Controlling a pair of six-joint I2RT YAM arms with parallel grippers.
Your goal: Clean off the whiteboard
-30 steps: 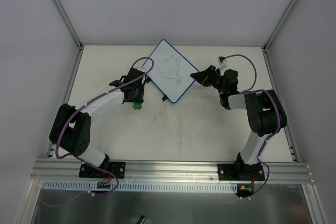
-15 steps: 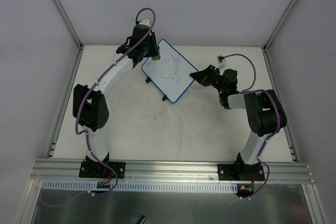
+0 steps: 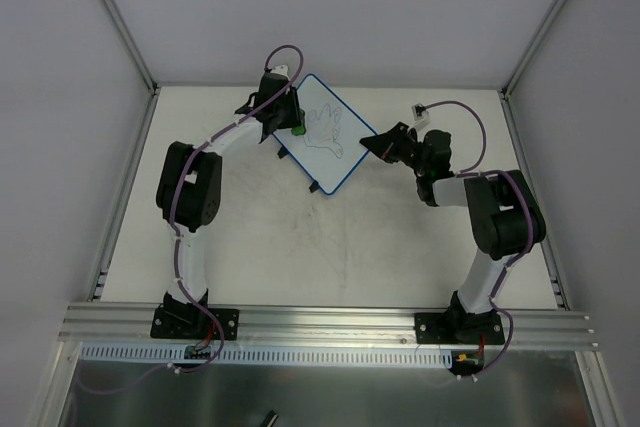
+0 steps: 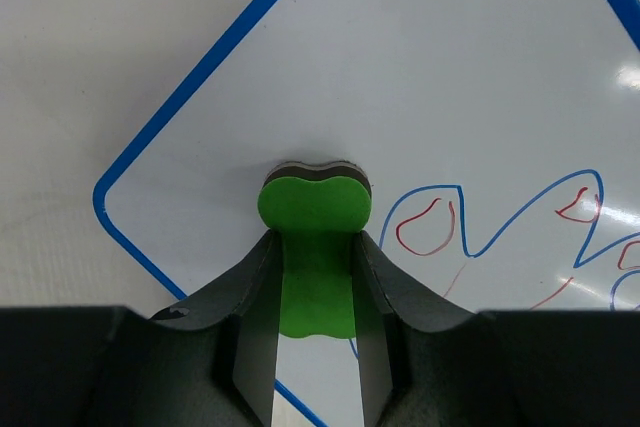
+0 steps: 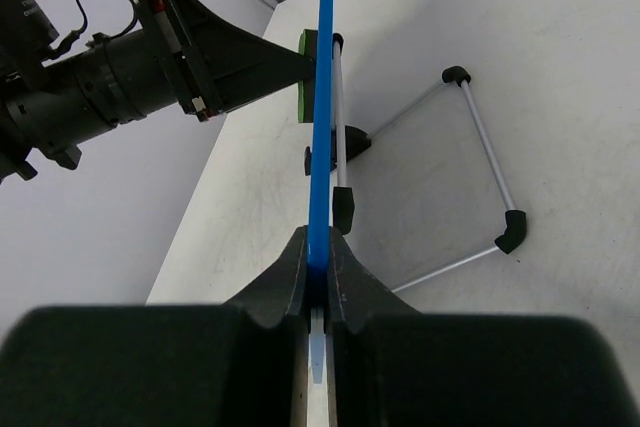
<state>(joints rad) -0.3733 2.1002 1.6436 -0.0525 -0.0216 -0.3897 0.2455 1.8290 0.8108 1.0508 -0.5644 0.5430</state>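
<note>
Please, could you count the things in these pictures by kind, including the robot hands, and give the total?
whiteboard: 1
green eraser: 1
wire stand: 1
robot hands: 2 (left hand, right hand)
Total: 5

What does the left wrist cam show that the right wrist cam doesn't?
Only left wrist: the face of the whiteboard with its blue-and-red doodle, and the left hand shut on the green eraser, which appears pressed to the face near a corner, beside the doodle. Only right wrist: the right hand clamping the board's blue edge, seen edge-on, plus a wire frame with black caps behind the board. Both: the board's blue rim, the eraser and the left hand.
</note>
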